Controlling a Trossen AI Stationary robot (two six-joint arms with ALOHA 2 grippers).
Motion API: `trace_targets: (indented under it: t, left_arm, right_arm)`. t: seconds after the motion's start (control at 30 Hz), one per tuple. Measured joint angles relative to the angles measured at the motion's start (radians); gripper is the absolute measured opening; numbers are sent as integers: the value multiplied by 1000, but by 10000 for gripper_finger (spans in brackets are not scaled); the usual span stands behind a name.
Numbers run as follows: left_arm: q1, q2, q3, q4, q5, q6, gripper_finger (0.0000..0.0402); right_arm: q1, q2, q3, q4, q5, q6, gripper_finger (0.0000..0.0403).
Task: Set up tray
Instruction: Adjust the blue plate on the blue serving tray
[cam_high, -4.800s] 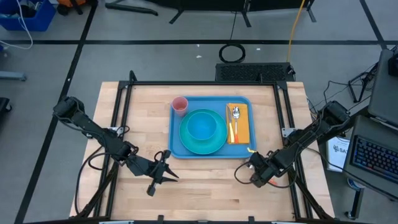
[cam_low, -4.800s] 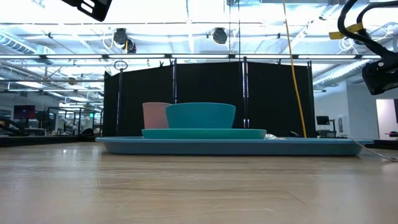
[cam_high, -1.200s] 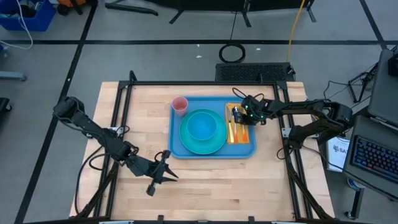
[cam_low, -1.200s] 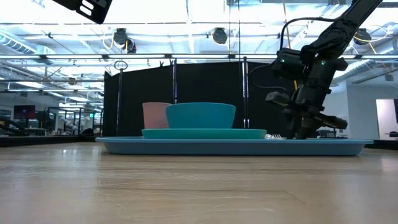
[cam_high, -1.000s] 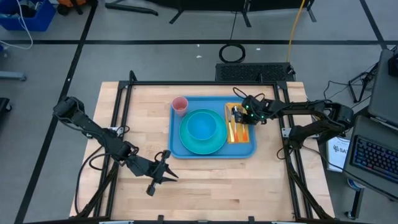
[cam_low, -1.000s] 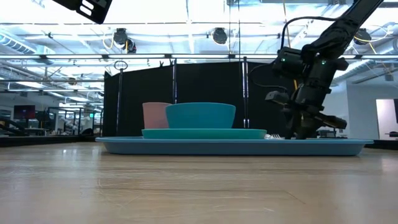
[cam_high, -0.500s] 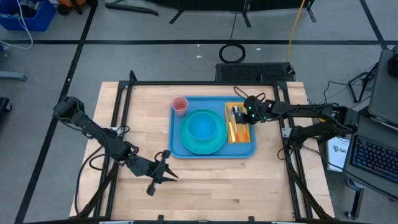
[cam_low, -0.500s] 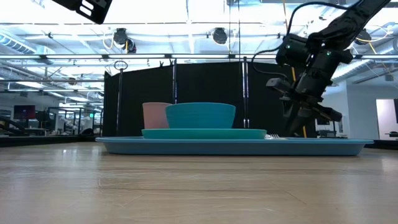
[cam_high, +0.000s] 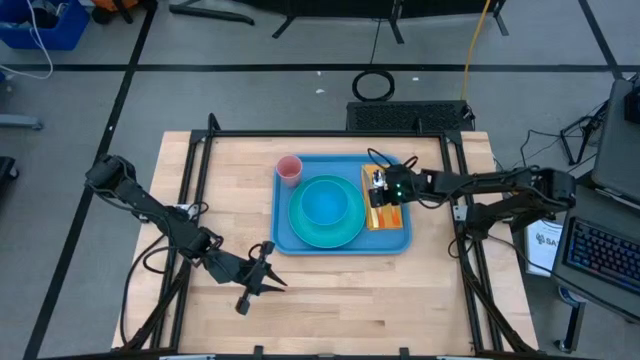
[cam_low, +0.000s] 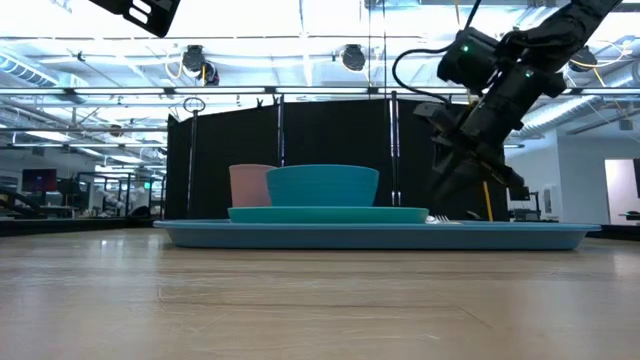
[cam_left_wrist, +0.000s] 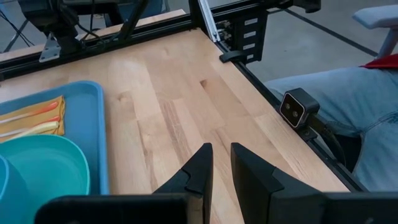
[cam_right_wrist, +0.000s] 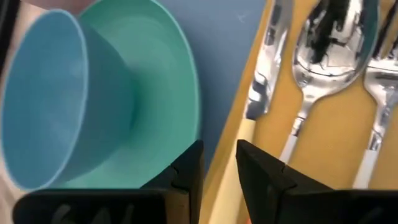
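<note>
Sitting on the wooden table (cam_high: 230, 190), toward its far side and right of centre: the blue tray (cam_high: 283, 236), flat, with rounded corners and a raised rim.

Contents of tray:
- Turquoise plate (cam_high: 303, 232), round, in the middle; a blue bowl (cam_high: 325, 202) stands on it.
- Pink cup (cam_high: 289, 168), upright, at the far left corner, just beside the plate.
- Orange napkin (cam_high: 389, 218), along the right side. The right wrist view shows it carrying a knife (cam_right_wrist: 268, 46), a spoon (cam_right_wrist: 323, 50) and a fork (cam_right_wrist: 380, 81), side by side, silver heads with pale handles.

Grippers:
- Right gripper (cam_high: 378, 184): above the napkin's far end, raised clear of the tray in the low view (cam_low: 452, 180). Its fingers (cam_right_wrist: 186, 168) stand a narrow gap apart with nothing between them; below them lie the napkin's edge and the knife.
- Left gripper (cam_high: 262, 270): over bare table just in front of the tray's near left corner, close to it. Its fingers (cam_left_wrist: 200, 168) stand a narrow gap apart, nothing between them.

Surroundings:
- Black frame (cam_high: 320, 133) bordering the table.
- A small camera (cam_left_wrist: 297, 109) fixed at the table edge.
- A person's leg in jeans (cam_left_wrist: 348, 99) beyond the table edge, seen in the left wrist view.
- Keyboard (cam_high: 600, 250) on a stand to the right of the table.
</note>
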Motion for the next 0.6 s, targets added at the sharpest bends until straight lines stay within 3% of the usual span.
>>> trace_targets:
  t: [0.6]
  left_arm:
    - [0, 0, 0, -5, -2, 1, 63]
  right_arm:
    - [-1, 203, 0, 227, -27, -29, 84]
